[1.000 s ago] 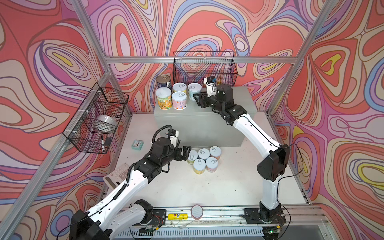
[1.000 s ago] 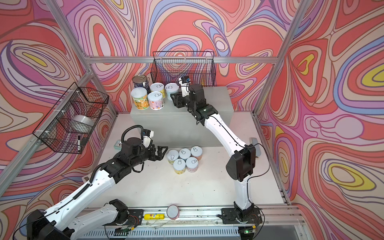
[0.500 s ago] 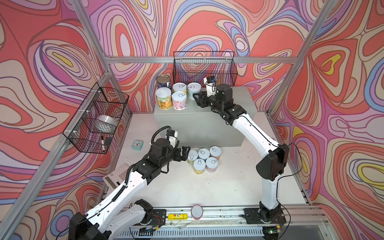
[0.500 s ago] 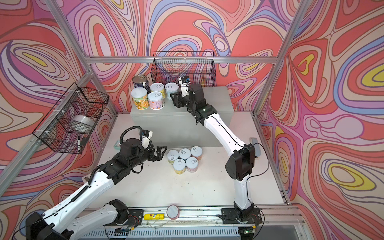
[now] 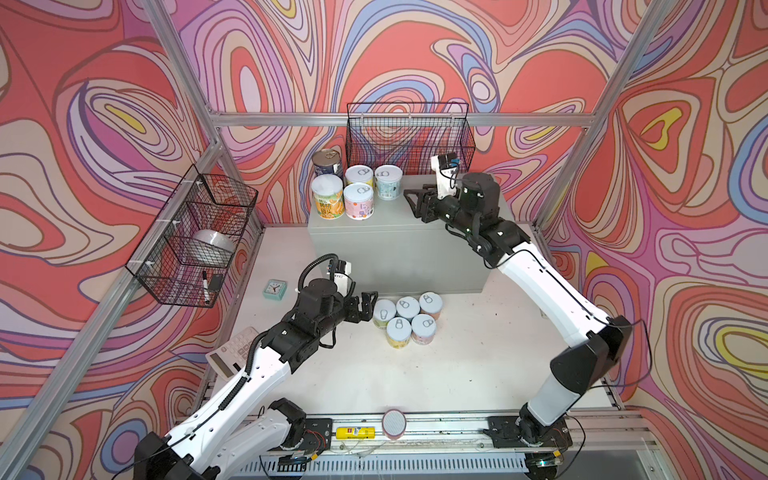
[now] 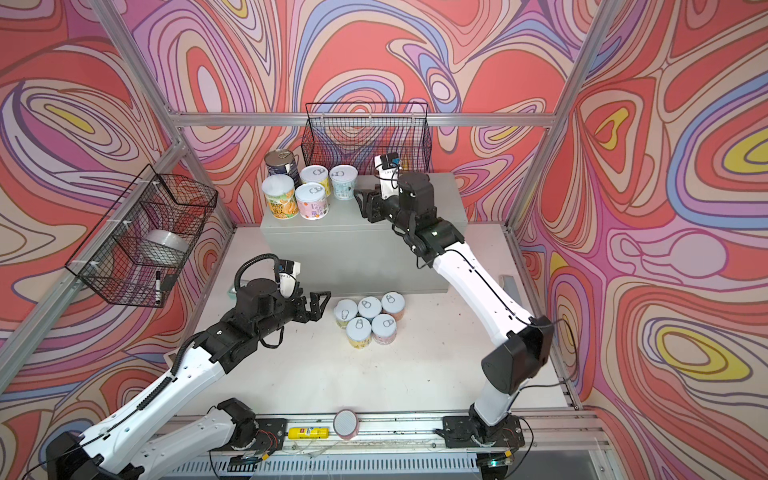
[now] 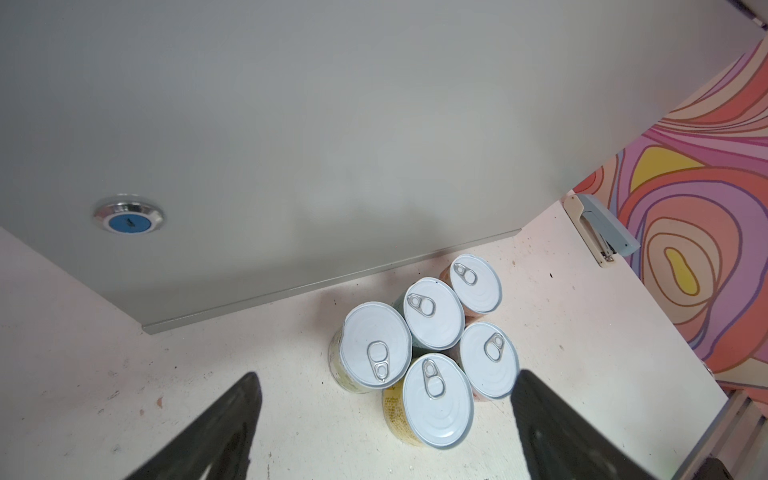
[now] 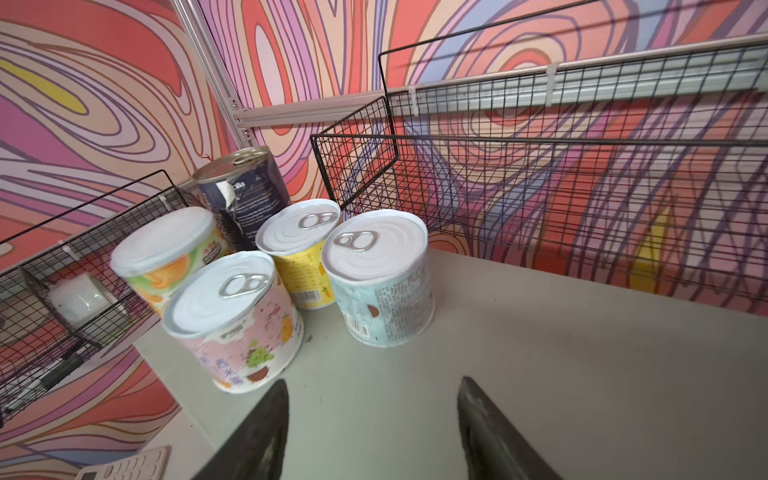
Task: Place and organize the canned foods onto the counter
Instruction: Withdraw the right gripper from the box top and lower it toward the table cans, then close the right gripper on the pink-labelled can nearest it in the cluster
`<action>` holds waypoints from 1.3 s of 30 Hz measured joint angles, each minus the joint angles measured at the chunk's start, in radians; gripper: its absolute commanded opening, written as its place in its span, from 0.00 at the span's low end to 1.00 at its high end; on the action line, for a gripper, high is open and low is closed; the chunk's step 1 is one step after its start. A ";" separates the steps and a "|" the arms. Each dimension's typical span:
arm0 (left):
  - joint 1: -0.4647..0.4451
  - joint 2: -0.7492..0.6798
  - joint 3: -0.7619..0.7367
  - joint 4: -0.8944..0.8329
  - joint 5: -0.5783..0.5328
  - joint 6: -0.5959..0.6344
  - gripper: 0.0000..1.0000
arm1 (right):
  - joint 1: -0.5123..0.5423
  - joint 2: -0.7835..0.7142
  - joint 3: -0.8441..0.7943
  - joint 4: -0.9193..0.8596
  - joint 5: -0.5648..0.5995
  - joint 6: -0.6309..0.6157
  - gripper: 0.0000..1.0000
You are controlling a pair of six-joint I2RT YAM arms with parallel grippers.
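Observation:
The counter [image 5: 415, 237] is a grey cabinet at the back. Several cans stand on its left end: a dark blue tall one [image 5: 327, 163], a yellow-orange tall one [image 5: 328, 201], a pink one [image 5: 359, 201], a yellow one [image 5: 359, 176] and a pale blue one [image 8: 380, 282]. My right gripper [image 5: 413, 201] hovers open and empty over the counter top, just right of the pale blue can [image 5: 389, 182]. Several short white-lidded cans [image 5: 405, 320] cluster on the floor before the counter. My left gripper [image 5: 370, 305] is open at their left edge, gripping nothing [image 7: 386, 374].
A black wire basket [image 5: 409, 137] hangs right behind the counter. Another [image 5: 195, 232] on the left wall holds a tape roll and marker. A small clock [image 5: 274, 288], calculator [image 5: 232, 353], yellow tube [image 5: 355, 432], pink-rimmed disc [image 5: 394, 422] and stapler [image 7: 602, 228] lie around.
My right gripper has opened wider and drawn back to the right, away from the pale blue can, which stays on the counter. The left arm has barely moved.

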 measured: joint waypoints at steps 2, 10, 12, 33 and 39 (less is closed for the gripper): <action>0.000 -0.002 0.000 -0.001 -0.014 0.001 0.96 | 0.008 -0.065 -0.056 -0.001 0.014 -0.008 0.68; 0.000 -0.060 -0.021 0.004 -0.026 -0.006 1.00 | 0.252 -0.322 -0.402 0.014 0.173 -0.144 0.79; -0.004 -0.079 -0.042 0.002 -0.032 -0.011 1.00 | 0.291 -0.389 -0.508 0.018 0.186 -0.153 0.79; -0.271 -0.192 -0.231 -0.104 -0.240 -0.079 0.96 | 0.280 -0.700 -1.280 0.030 0.269 0.243 0.81; -0.275 -0.151 -0.305 0.000 -0.225 -0.108 0.95 | 0.283 -0.629 -1.345 0.117 0.241 0.272 0.83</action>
